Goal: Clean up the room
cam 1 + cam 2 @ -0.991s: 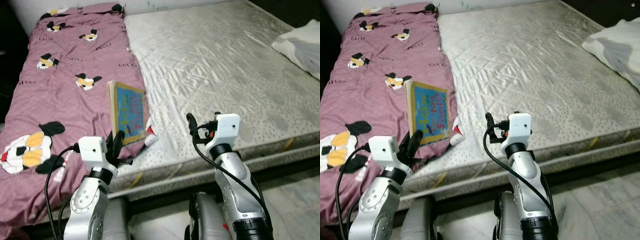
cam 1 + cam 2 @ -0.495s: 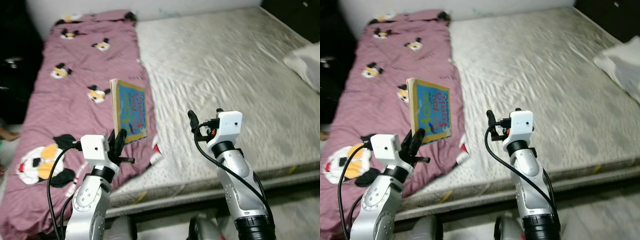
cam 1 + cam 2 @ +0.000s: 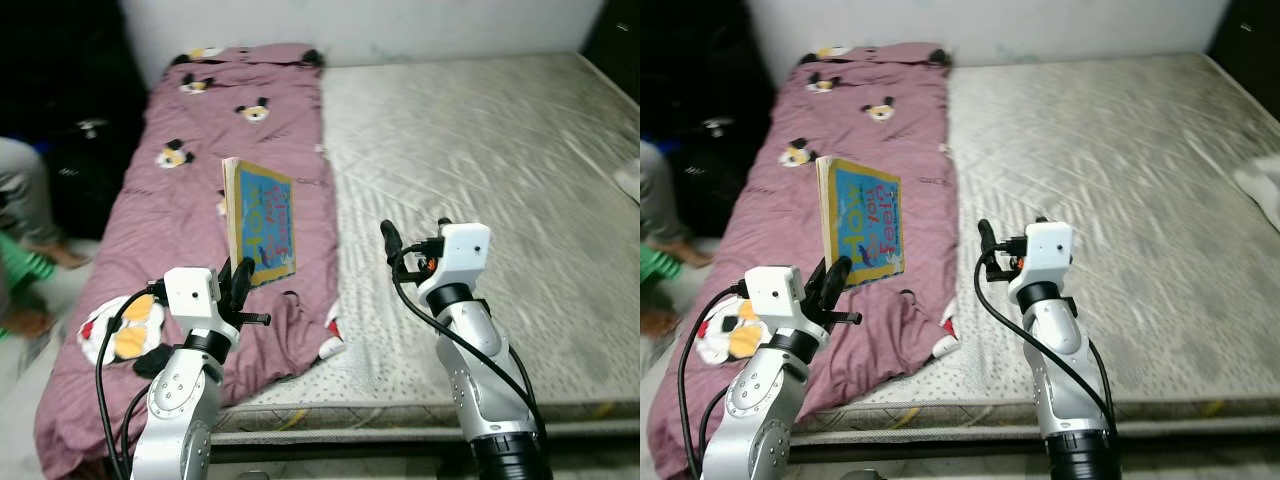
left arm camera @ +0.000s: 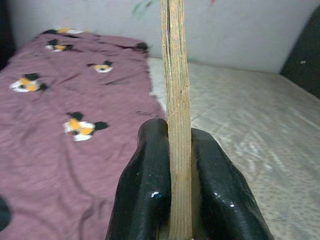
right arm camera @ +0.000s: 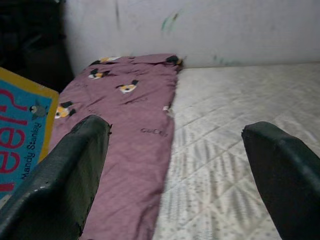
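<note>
One book point(image 3: 259, 221) stood upright, clamped by its lower edge in the left gripper point(image 3: 240, 283), probably lifted off the blanket point(image 3: 190, 190) beneath for tidying away. Beside it, the right gripper point(image 5: 175, 175) hovered spread apart, empty, above the mattress point(image 3: 480, 160).

Glossy black plastic fingers point(image 4: 150, 200) of the left gripper point(image 4: 172, 200) pinch the book point(image 3: 260, 232), its paper page edges rough and yellowed, its cover smooth. The pink blanket point(image 3: 190, 190) is soft matt cloth (printed cartoon faces), and the bare mattress point(image 3: 480, 150) shows quilted fabric with a faint sheen. Both arms gleam, brushed silver metal.
</note>
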Robot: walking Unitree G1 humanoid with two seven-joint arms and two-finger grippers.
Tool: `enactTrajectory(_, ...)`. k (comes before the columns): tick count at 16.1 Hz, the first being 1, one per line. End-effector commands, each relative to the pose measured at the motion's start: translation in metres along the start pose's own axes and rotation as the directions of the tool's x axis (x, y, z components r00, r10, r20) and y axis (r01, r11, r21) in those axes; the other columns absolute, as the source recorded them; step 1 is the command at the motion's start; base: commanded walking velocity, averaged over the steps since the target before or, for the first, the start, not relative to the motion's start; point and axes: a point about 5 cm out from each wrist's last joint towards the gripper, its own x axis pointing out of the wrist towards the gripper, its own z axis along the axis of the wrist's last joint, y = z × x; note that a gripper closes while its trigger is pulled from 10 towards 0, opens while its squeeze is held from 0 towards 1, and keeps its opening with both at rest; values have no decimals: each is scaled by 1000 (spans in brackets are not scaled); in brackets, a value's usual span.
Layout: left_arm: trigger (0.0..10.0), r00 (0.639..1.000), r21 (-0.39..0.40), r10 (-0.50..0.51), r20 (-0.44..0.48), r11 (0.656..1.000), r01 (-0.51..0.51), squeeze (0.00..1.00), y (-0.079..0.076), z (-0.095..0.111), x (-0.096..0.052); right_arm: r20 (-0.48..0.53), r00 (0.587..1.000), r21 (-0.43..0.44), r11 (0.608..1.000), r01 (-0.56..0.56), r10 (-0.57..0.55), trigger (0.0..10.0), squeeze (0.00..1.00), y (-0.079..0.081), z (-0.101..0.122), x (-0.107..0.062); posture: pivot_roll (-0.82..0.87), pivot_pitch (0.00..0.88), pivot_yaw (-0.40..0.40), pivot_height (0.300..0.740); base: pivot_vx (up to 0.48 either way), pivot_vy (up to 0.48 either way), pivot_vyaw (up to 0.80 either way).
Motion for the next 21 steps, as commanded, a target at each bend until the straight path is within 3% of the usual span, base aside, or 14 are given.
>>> enactTrajectory(1, 0, 1000, 17, 12, 14, 1000, -12, 0, 5, 2, -1, -27, 1000, 13, 1000, -6, 6, 10000, 0, 3, -6, -2, 43, 51, 50, 740, 0, 0, 0)
enactTrajectory(2, 0, 1000, 21, 14, 7, 1000, -14, 0, 5, 1, -1, -31, 999, 15, 1000, -4, 4, 10000, 0, 3, -7, -3, 41, 47, 50, 740, 0, 0, 0)
enactTrajectory(4, 10000, 997, 57, 59, -48, 997, -56, 0, 6, -10, 0, -36, 999, 16, 1000, -4, 4, 10000, 0, 4, -9, -3, 33, 21, 61, 740, 0, 0, 0)
enactTrajectory(6, 10000, 993, 81, 105, -51, 992, -101, 0, 8, -14, 1, 2, 1000, 29, 999, -15, 15, 10000, 0, 8, -4, 2, 31, 9, 65, 740, 0, 0, 0)
enactTrajectory(11, 10000, 983, 115, 183, -19, 977, -180, 0, 23, -6, 8, -5, 999, -42, 998, -48, 48, 10000, 0, 5, -13, -4, 41, 23, 59, 740, 0, 0, 0)
enactTrajectory(17, 10000, 988, 167, 153, 0, 974, -151, 0, 19, -6, 11, 4, 998, -34, 997, -63, 63, 10000, 0, 7, -16, -10, 32, 19, 49, 740, 0, 0, 0)
enactTrajectory(19, 10000, 984, 161, 180, 11, 971, -179, 0, 23, -3, 7, -2, 1000, -71, 997, -23, 23, 10000, 0, -3, -17, -13, 31, 17, 48, 740, 0, 0, 0)
enactTrajectory(21, 10000, 978, 207, 209, 18, 956, -209, 0, 40, 0, -7, -6, 999, -137, 990, 42, -43, 10000, 0, -25, -20, -23, 35, 23, 41, 740, 0, 0, 0)
